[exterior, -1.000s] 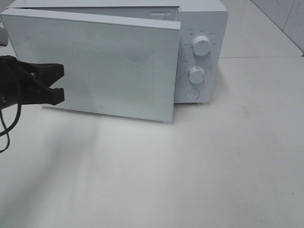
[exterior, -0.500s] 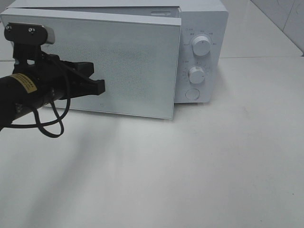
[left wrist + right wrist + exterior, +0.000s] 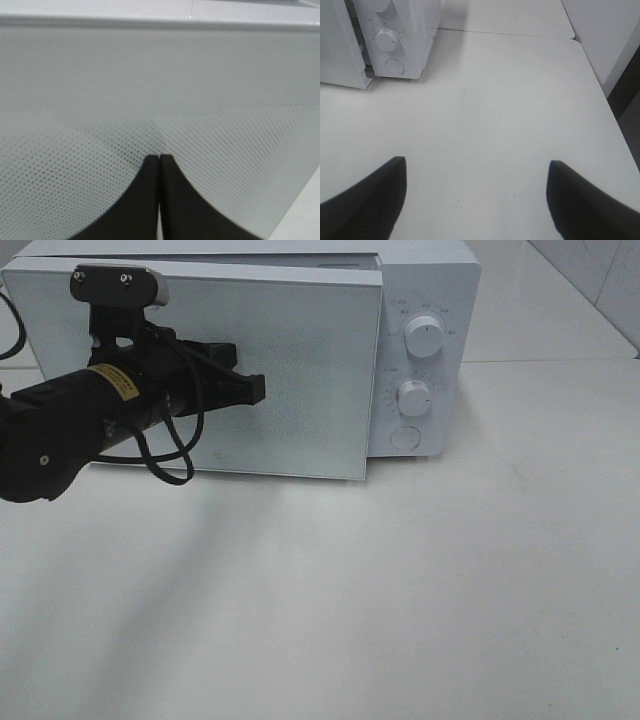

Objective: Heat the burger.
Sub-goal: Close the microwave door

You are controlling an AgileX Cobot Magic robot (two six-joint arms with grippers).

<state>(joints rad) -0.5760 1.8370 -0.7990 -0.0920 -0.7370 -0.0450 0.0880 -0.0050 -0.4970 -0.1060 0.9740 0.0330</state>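
The burger is not in view in any frame. A white microwave (image 3: 430,285) stands at the back of the table, its perforated door (image 3: 310,360) slightly ajar, close to the body. My left gripper (image 3: 256,388) is shut and empty, its tips against the door's front face; the left wrist view shows the closed fingertips (image 3: 159,160) touching the door (image 3: 150,75). My right gripper (image 3: 476,162) is open and empty above bare table, off to the right of the microwave (image 3: 405,30); it does not show in the high view.
The microwave's control panel has two white knobs (image 3: 424,338) (image 3: 413,397) and a round button (image 3: 404,437). The white table (image 3: 400,590) stretches in front. Its right edge (image 3: 600,90) and a white wall show in the right wrist view.
My left arm has swept from the far left to the right across the door's face. The door has swung a little closer to the microwave body.
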